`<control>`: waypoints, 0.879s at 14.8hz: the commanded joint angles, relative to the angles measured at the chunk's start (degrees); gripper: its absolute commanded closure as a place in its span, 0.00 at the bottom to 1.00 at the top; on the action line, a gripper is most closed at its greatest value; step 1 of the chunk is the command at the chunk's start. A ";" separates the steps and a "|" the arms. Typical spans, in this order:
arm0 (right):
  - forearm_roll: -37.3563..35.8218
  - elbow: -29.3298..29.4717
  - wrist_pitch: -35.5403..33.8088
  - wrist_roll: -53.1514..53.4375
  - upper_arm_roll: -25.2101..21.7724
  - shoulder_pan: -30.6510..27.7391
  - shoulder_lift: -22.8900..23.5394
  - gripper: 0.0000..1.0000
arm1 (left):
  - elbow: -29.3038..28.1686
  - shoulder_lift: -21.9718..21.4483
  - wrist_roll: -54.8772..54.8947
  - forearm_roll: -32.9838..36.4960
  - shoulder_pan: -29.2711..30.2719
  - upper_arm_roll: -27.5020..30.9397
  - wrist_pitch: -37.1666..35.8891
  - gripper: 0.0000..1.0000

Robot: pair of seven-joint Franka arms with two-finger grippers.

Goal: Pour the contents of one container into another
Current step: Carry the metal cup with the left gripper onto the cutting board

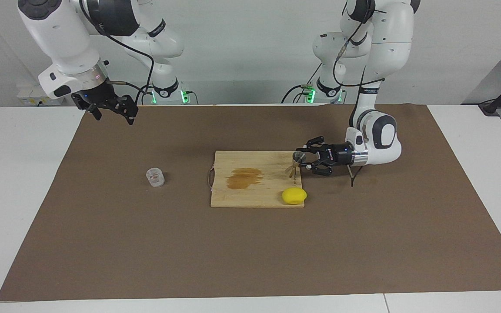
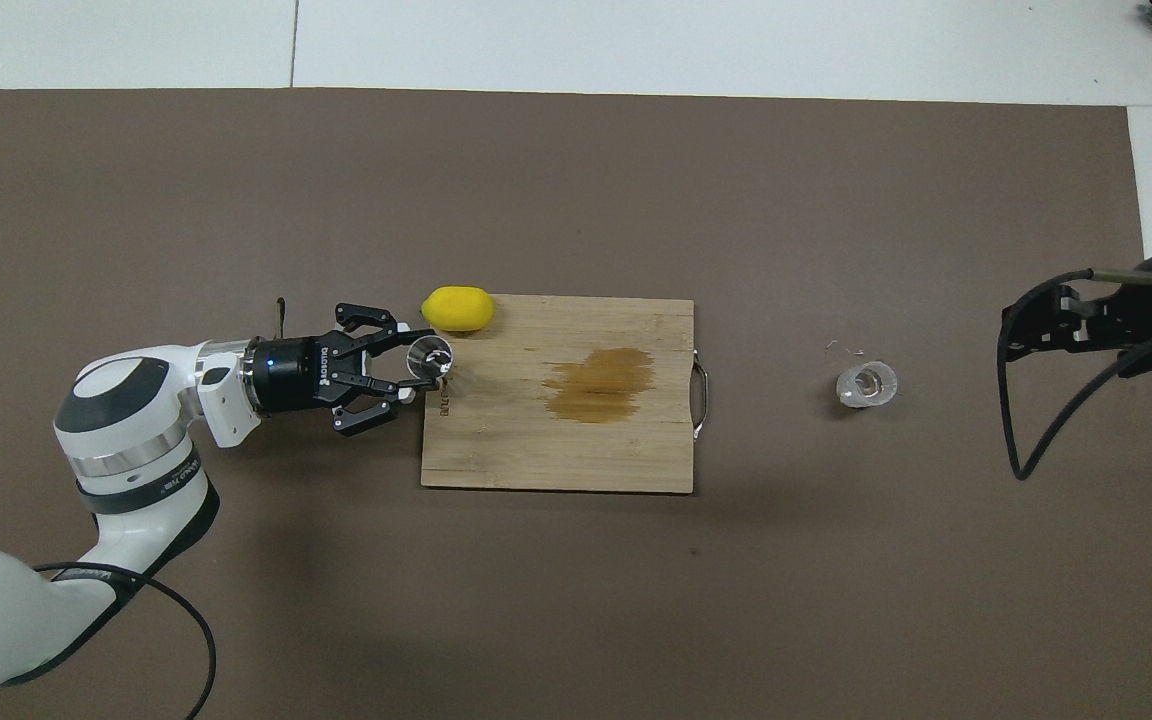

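The clear ribbed glass cup (image 1: 155,177) stands on the brown mat toward the right arm's end of the table; it also shows in the overhead view (image 2: 866,384). My left gripper (image 1: 303,161) is shut on the silver hourglass jigger (image 1: 295,164) and holds it low over the edge of the wooden cutting board (image 1: 255,193) at the left arm's end. In the overhead view the left gripper (image 2: 414,365) holds the jigger (image 2: 431,357) with its open mouth showing. My right gripper (image 1: 115,116) waits, open and empty, raised over the mat's edge; it also shows in the overhead view (image 2: 1036,325).
A yellow lemon (image 1: 294,195) lies at the board's corner, beside the jigger and farther from the robots; it also shows in the overhead view (image 2: 457,308). The cutting board (image 2: 556,450) has a brown stain (image 2: 601,371) in its middle and a metal handle facing the glass.
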 commanded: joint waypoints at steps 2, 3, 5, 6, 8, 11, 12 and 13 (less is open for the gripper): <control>1.33 -1.61 1.23 -0.77 0.29 -1.29 -1.48 0.00 | -3.22 -3.31 -0.72 -4.55 -4.53 0.87 3.78 0.76; 1.33 -1.60 1.23 -0.85 0.29 -1.29 -1.48 0.00 | -3.40 -3.39 -0.72 -5.95 -5.67 0.87 4.40 0.76; 1.33 -1.60 1.14 -1.29 0.29 -1.20 -1.48 0.00 | -3.84 -4.27 -0.63 -9.11 -8.13 0.87 6.50 0.76; 1.33 -1.60 1.14 -1.29 0.29 -1.20 -1.48 0.00 | -3.84 -4.27 -0.54 -10.96 -9.62 0.87 7.56 0.75; 1.33 -1.60 1.14 -1.38 0.29 -1.20 -1.48 0.00 | -3.84 -4.27 -0.11 -14.64 -12.52 0.87 9.49 0.73; 1.33 -1.60 1.14 -1.29 0.29 -1.20 -1.48 0.00 | -3.84 -4.19 0.77 -20.01 -17.27 0.87 12.66 0.73; 1.33 -1.60 1.14 -1.38 0.29 -1.20 -1.48 0.00 | -3.84 -4.19 1.30 -20.81 -18.06 0.87 13.45 0.73; 1.33 -1.60 1.14 -1.38 0.29 -1.20 -1.48 0.00 | -3.84 -4.01 2.78 -21.25 -18.42 0.87 14.50 0.75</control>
